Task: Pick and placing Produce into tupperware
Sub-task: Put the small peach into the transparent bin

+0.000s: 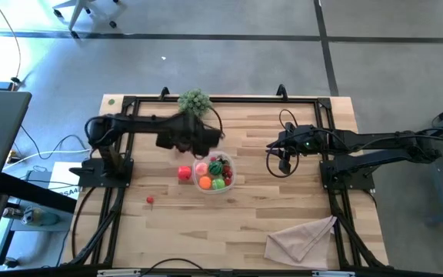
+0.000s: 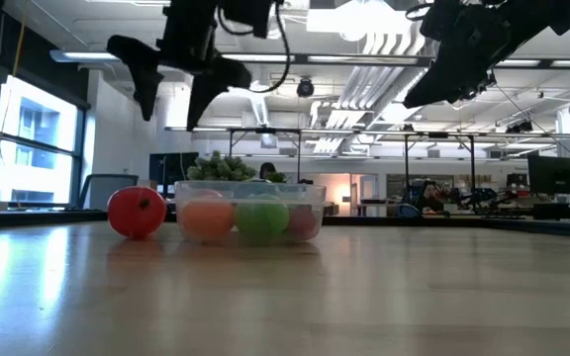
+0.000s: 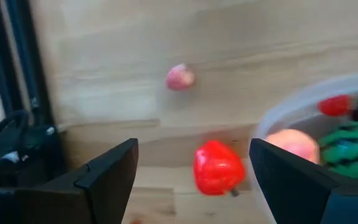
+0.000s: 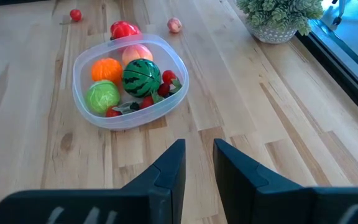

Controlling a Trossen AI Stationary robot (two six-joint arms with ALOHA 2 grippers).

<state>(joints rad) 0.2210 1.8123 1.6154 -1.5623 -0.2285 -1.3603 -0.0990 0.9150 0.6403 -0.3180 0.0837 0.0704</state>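
The clear tupperware (image 1: 214, 174) sits mid-table holding a green melon (image 4: 141, 77), an orange (image 4: 105, 70), a green ball (image 4: 102, 97), a peach and small red pieces. A red pepper (image 1: 184, 173) rests on the wood just left of it. A small pink piece (image 3: 180, 77) and a red berry (image 1: 150, 200) lie loose. My left gripper (image 3: 191, 174) hangs open well above the pepper, fingers pointing down, holding nothing. My right gripper (image 4: 199, 168) hovers right of the tupperware with a narrow gap between its fingers, which hold nothing.
A potted grey-green sprig (image 1: 194, 101) stands at the far edge behind the left gripper. A beige cloth (image 1: 302, 238) lies at the near right. Black frame rails (image 1: 229, 98) run round the table. Bare wood lies between the tupperware and the cloth.
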